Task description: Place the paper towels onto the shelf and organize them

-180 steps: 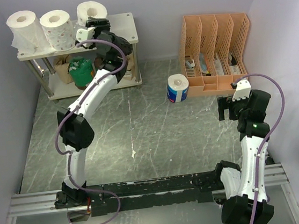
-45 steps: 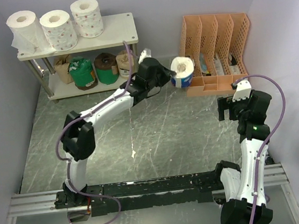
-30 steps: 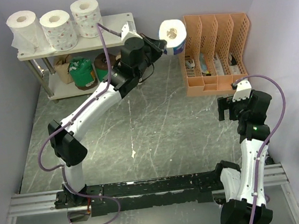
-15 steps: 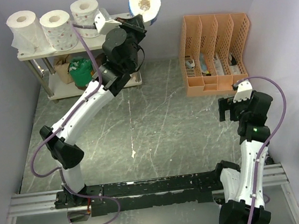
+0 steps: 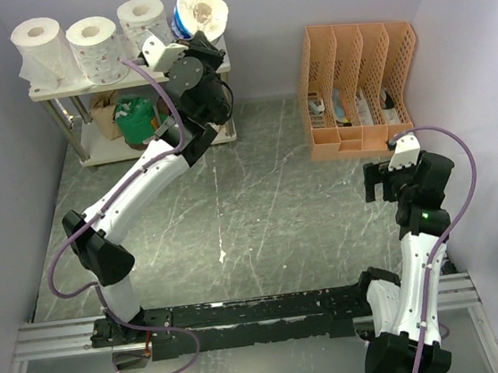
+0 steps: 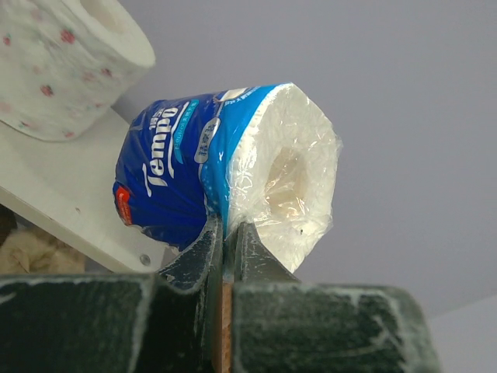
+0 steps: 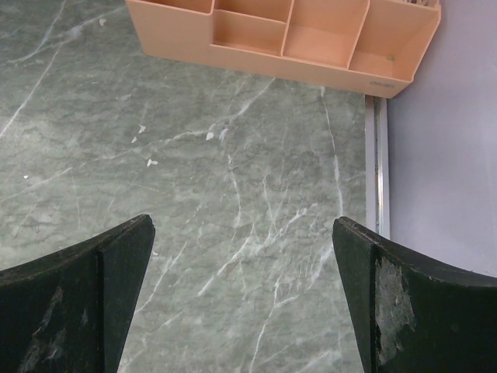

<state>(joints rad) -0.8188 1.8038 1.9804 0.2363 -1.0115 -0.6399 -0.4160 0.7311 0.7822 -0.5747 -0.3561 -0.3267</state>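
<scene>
Held the blue roll (image 5: pixel 200 12) up high at the right end of the shelf (image 5: pixel 85 86), by the back of its top board. Pinched it with the left end effector (image 5: pixel 192 38), the two fingers (image 6: pixel 198 256) squeezed nearly together on the low edge of the shiny plastic wrap. Saw the roll right above the fingertips in the left wrist view, lying tipped on its side, blue wrap on the left half and white paper on the right half, with the hole in the middle turned toward the camera. Could not tell whether it touched the board or hung just over it. Found it just beside the second dotted roll (image 5: pixel 142 20), and past that, going left along the same board, the first dotted roll (image 5: pixel 94 47) and the white roll (image 5: pixel 38 44), all three standing up. Spotted a green roll (image 5: pixel 138 118) and a tan roll (image 5: pixel 103 104) on the lower board, partly hidden by the left arm (image 5: pixel 148 171). Hung the right end effector (image 5: pixel 376 181) well apart from all that, on the other side, near the orange file organizer (image 5: pixel 363 83) and over the grey counter (image 5: pixel 261 212). Had its fingers spread wide open, well away from every roll
</scene>
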